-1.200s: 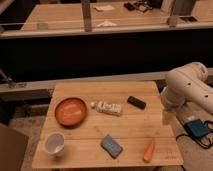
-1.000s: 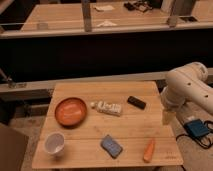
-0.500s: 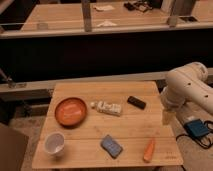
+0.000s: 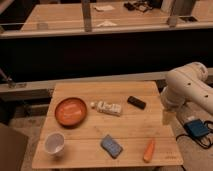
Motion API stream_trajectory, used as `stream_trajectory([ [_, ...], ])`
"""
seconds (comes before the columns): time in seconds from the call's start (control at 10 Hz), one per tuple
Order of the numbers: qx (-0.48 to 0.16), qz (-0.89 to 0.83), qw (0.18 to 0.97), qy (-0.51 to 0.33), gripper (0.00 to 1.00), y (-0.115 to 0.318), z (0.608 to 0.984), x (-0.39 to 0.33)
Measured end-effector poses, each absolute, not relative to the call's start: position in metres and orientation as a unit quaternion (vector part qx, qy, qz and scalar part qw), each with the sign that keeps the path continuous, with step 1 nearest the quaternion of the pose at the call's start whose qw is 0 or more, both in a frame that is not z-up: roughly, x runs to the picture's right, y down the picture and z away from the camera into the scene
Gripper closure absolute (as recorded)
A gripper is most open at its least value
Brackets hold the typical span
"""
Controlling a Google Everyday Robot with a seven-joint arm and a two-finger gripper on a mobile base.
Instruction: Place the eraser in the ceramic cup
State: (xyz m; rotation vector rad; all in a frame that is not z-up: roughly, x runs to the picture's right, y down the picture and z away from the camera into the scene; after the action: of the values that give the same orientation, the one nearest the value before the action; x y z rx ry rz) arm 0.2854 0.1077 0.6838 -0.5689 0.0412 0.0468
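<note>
Since nothing has budged from half a second back, quick rundown: ceramic cup (image 4: 54,144) sits at the front left corner of the wooden table (image 4: 135,130), orange plate (image 4: 70,111) behind it, then the white tube (image 4: 106,107), blue-grey block (image 4: 111,146) near the front edge, and the eraser (image 4: 136,102) lying flat toward the back, well apart from the cup. Gripper (image 4: 168,117) hangs at the table's right edge, can't tell how wide it's spread

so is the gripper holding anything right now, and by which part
Nothing, as far as shows. The gripper hangs by the right edge of the table; the eraser lies on it, apart from the gripper.
</note>
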Motion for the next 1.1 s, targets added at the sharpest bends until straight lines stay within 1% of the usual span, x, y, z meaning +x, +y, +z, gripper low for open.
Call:
stream_trajectory([
  [0.2,-0.273,0.017,0.962,0.021,0.2,0.104,0.689,0.284],
  [0.4,-0.258,0.0,0.966,0.015,0.2,0.083,0.712,0.266],
  [0.8,-0.244,-0.011,0.969,0.015,0.2,0.08,0.726,0.264],
  [1.1,-0.247,-0.018,0.969,0.008,0.2,0.069,0.747,0.259],
])
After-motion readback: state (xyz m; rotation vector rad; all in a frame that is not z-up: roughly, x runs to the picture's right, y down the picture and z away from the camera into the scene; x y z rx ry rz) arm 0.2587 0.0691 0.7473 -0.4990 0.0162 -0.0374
